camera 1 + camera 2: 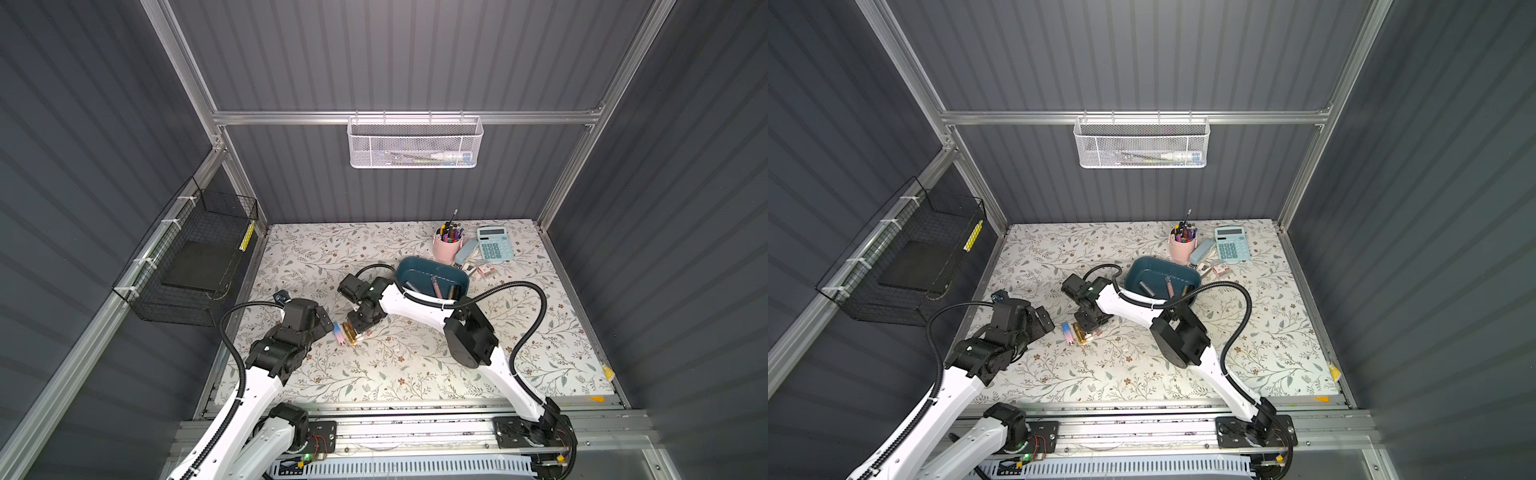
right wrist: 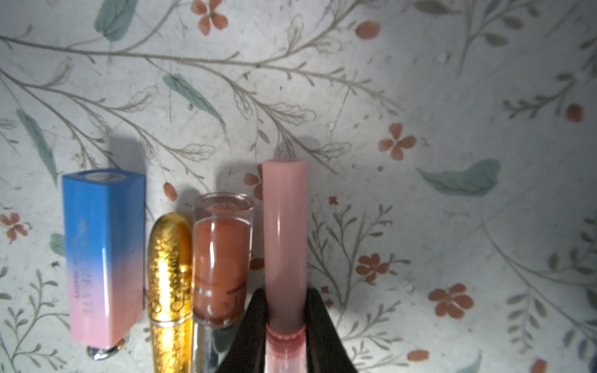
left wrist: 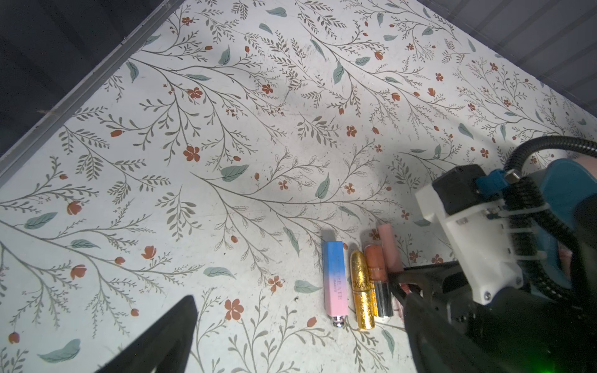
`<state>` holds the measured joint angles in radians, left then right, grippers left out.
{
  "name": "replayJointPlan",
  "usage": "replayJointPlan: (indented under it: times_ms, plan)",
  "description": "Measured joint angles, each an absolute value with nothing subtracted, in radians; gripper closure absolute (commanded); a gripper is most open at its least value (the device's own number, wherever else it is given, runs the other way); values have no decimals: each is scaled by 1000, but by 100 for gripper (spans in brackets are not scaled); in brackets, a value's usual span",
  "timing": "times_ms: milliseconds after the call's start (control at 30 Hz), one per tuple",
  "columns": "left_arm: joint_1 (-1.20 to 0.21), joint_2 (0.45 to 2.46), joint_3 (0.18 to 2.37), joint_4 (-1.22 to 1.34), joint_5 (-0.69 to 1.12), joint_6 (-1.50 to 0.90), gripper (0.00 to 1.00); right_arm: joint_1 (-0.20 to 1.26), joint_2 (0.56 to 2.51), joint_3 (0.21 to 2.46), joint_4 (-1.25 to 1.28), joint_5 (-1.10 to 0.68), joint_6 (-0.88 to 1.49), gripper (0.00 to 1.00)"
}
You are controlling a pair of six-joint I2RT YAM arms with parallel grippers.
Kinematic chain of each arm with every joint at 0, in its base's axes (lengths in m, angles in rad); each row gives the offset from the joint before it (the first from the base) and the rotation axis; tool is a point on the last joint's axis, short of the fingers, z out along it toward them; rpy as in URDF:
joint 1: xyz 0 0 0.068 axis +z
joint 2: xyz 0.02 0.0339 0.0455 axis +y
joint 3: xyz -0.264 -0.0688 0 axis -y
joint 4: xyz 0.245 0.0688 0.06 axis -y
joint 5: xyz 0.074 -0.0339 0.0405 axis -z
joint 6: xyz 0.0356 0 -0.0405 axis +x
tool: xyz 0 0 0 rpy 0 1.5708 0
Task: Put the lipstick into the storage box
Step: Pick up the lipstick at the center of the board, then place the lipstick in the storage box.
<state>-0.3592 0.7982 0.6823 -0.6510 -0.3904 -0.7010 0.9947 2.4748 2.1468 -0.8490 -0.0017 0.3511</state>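
Several lipsticks lie side by side on the flowered table: a blue-to-pink square one, a gold one, a brown one with a clear cap and a pale pink lipstick. My right gripper is shut on the pink lipstick, one black finger on each side of its lower end. In both top views this gripper is down at the row. The dark teal storage box stands behind, partly hidden by the right arm. My left gripper hangs open to the left of the row.
The box holds several small items. Behind it stand a pink pen cup and a pale blue calculator. A white mesh basket hangs on the back wall. A black wire basket is on the left wall.
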Motion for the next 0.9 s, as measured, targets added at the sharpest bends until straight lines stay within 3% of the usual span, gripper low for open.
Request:
replayJointPlan:
  times_ms: [267,500,900]
  plan:
    - [-359,820,682,-649,-390,-701,0,981,2427,2098,-868,38,341,84]
    - [-359,830,682,-639,-390,-701,0,916,2262,2053,-881,80,327,83]
    - [-359,854,682,-629,-390,-701,0,646,2073,1823,-808,149,311,82]
